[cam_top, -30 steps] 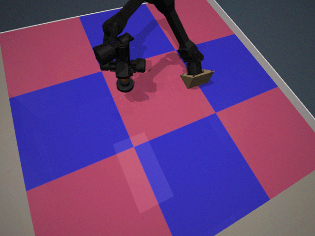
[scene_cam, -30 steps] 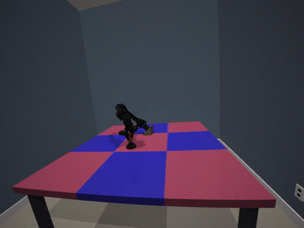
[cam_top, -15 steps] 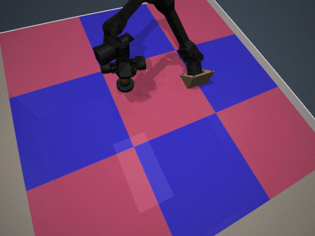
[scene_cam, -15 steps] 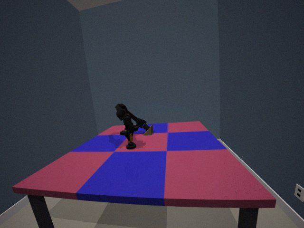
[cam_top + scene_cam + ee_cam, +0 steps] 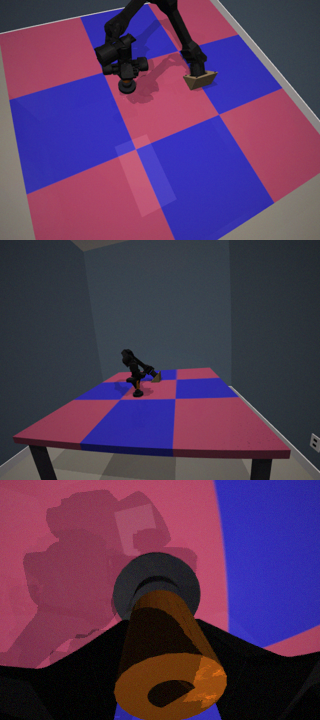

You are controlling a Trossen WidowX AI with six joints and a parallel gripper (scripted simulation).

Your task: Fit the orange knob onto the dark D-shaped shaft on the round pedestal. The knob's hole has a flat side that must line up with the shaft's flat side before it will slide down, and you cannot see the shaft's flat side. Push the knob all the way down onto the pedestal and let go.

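My gripper (image 5: 126,79) (image 5: 136,384) (image 5: 160,626) is shut on the orange knob (image 5: 126,81) (image 5: 138,385) (image 5: 134,676), one dark finger on each side of it. The knob stands roughly upright over the round dark pedestal (image 5: 126,90) (image 5: 138,394) (image 5: 129,580). A narrower dark part of the pedestal shows between its wide base and the knob's lower end. In the wrist view the D-shaped opening in the knob's top has its flat side toward the lower right. The shaft is hidden; I cannot tell whether it is inside the knob's hole.
The arm's tan wedge-shaped mount (image 5: 201,80) (image 5: 157,378) stands to the right of the pedestal in the top view. The table (image 5: 77,129) (image 5: 206,420) has large red and blue squares. The arm's shadow falls beside the pedestal.
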